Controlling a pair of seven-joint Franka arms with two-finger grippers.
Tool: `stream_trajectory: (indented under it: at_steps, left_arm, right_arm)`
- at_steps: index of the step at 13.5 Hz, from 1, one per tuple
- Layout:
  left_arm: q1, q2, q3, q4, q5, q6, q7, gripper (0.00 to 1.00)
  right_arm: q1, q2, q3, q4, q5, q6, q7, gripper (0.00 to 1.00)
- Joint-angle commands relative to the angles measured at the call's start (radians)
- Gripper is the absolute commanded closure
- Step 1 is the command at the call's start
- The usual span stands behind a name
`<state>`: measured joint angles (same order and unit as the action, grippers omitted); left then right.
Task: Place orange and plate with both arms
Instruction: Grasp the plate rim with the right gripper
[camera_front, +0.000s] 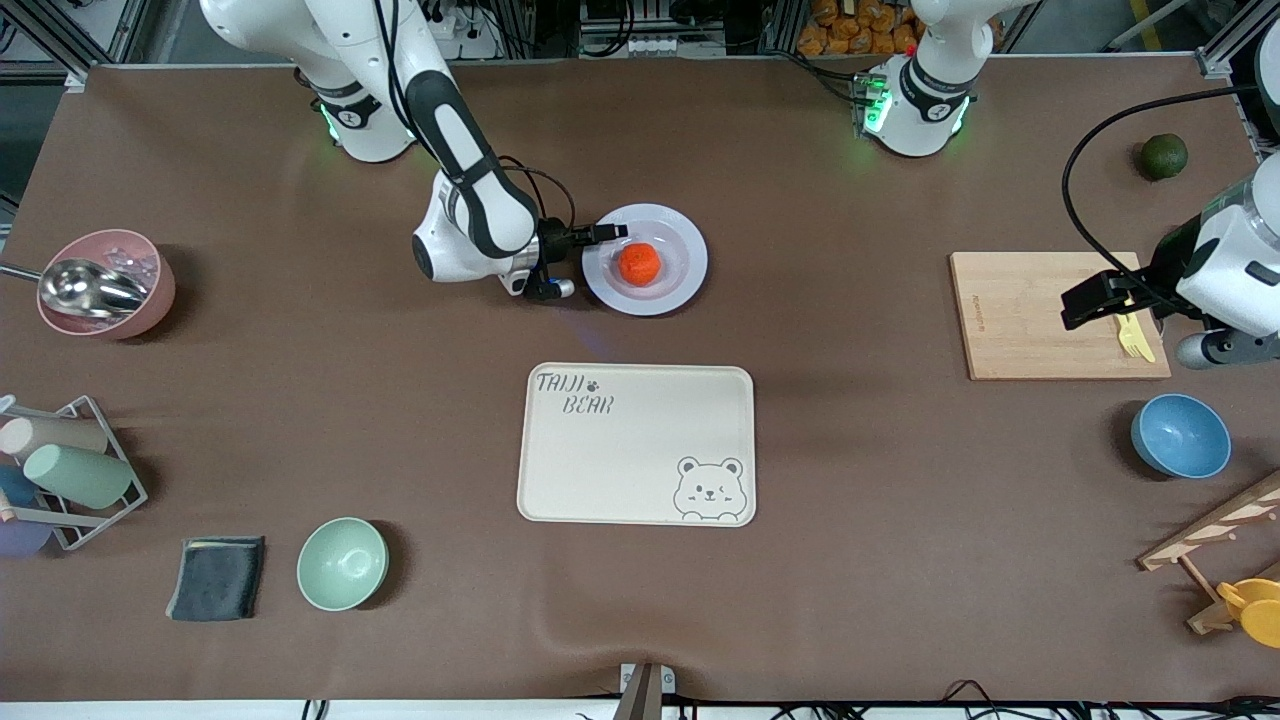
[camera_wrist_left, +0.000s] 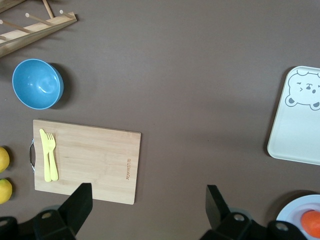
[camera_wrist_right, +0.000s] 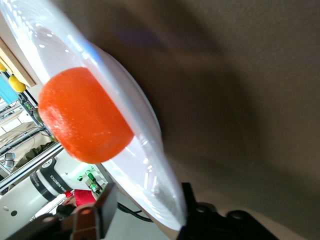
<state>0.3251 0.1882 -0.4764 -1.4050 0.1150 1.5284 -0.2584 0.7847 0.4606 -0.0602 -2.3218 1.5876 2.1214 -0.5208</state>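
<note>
Right gripper (camera_front: 592, 262) pinches plate (camera_front: 680, 285) rim beside orange (camera_front: 639, 263); tilt rolls orange off. Left gripper (camera_wrist_left: 145, 210), wide open, empty, waits above cutting board (camera_front: 1030, 320).

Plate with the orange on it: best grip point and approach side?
Take the plate by its wide, thin rim, side-on at table level from the right arm's end, one finger over the rim and one under. The right gripper is already at that edge. The orange sits loose in the shallow centre, so keep clear of it and hold the plate level. The left gripper waits over the cutting board.
</note>
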Motion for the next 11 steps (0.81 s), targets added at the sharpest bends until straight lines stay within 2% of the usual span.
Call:
stream_trajectory:
  at_steps: [1, 6, 11]
  left_arm:
    - [0.012, -0.032, -0.005, -0.031, -0.025, -0.004, -0.01, 0.0]
    - [0.012, -0.029, -0.005, -0.031, -0.023, 0.001, -0.01, 0.0]
    - [0.009, -0.029, -0.007, -0.031, -0.015, 0.004, -0.007, 0.0]
  right_arm:
    - [0.004, 0.006, -0.007, 0.001, 0.035, 0.0, -0.021, 1.0]
    - [-0.011, -0.002, -0.007, 0.001, 0.034, -0.006, -0.045, 1.0]
    - [-0.047, -0.063, -0.007, 0.004, 0.045, -0.044, -0.047, 1.0]
